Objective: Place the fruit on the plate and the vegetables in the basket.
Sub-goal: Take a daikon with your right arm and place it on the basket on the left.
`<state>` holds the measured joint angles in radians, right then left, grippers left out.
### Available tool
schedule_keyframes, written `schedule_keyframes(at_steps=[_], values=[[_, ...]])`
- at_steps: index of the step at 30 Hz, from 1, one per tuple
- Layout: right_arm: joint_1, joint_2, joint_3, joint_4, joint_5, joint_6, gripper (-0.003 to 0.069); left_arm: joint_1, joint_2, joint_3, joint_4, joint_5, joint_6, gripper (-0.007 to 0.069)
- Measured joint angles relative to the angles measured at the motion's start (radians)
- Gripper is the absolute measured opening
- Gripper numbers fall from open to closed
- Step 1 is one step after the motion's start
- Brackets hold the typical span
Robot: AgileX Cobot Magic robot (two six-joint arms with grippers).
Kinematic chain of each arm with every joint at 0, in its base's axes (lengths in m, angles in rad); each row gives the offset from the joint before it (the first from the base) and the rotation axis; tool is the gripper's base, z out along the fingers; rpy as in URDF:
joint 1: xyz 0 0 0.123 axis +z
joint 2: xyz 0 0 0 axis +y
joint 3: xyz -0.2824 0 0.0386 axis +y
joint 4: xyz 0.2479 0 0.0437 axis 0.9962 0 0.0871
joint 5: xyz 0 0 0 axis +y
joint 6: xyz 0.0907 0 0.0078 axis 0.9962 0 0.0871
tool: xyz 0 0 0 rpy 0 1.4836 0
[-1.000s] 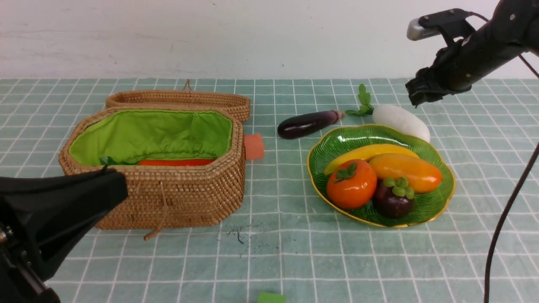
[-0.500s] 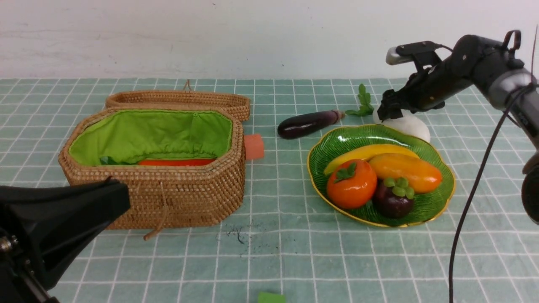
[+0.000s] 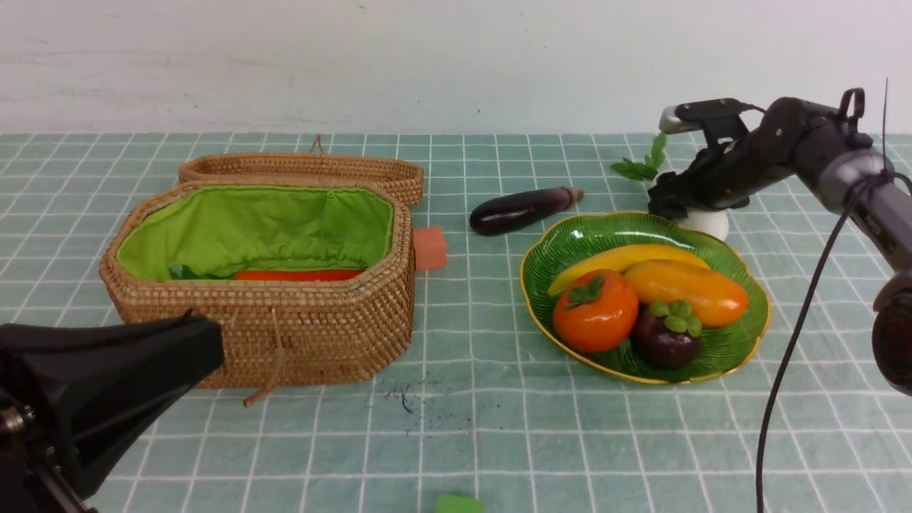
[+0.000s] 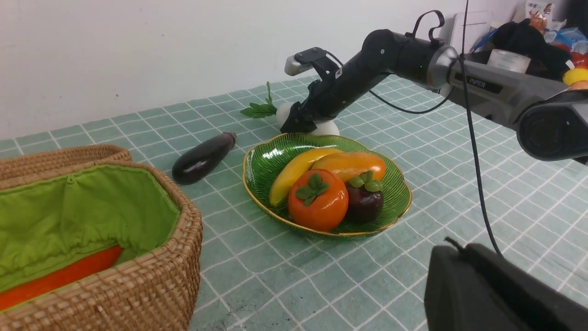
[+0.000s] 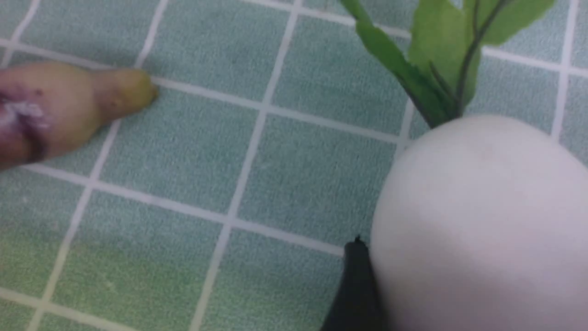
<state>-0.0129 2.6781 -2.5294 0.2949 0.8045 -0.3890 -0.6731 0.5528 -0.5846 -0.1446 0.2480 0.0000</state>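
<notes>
My right gripper [image 3: 673,203] is down behind the plate [image 3: 566,246], closing on the white radish [image 3: 707,222]. In the right wrist view the radish [image 5: 477,220] fills the space between the jaws, with one black finger [image 5: 356,285] against its side. Its leaves [image 3: 638,169] point left and up. The eggplant [image 3: 520,209] lies left of it on the cloth. The persimmon [image 3: 595,311], mangosteen [image 3: 664,338], banana [image 3: 613,260] and mango [image 3: 687,291] lie on the plate. The carrot [image 3: 299,274] lies in the open basket [image 3: 299,328]. My left gripper [image 3: 206,342] is shut and empty, raised in front of the basket.
The basket's lid [image 3: 299,169] lies open behind it. An orange-pink block [image 3: 429,248] sits against the basket's right side. A green block [image 3: 458,504] shows at the near edge. The right arm's cable [image 3: 805,320] hangs beside the plate.
My right arm came down from high on the right onto the radish, and its jaws opened wider. The radish's leaves swung right and up. The left arm barely moved.
</notes>
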Motion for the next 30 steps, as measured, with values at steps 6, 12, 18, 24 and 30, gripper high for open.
schedule_keyframes(at_steps=[6,12,18,24,30], values=[[-0.001,-0.006,-0.003,-0.011,0.011,0.0,0.051,0.0,0.0,0.0,0.0,0.013,0.0,-0.0007],[-0.001,-0.154,-0.001,0.002,0.159,0.0,0.051,0.0,0.0,0.0,0.001,0.053,0.0,-0.0009],[0.073,-0.345,-0.008,0.23,0.358,-0.162,0.051,0.004,0.0,0.0,0.08,0.064,-0.049,-0.0013],[0.335,-0.414,-0.009,0.519,0.439,-0.506,0.051,0.095,0.0,-0.015,0.304,0.178,-0.323,-0.0013],[0.529,-0.355,-0.009,0.535,0.305,-0.584,0.051,0.123,0.0,-0.022,0.426,0.233,-0.47,-0.0013]])
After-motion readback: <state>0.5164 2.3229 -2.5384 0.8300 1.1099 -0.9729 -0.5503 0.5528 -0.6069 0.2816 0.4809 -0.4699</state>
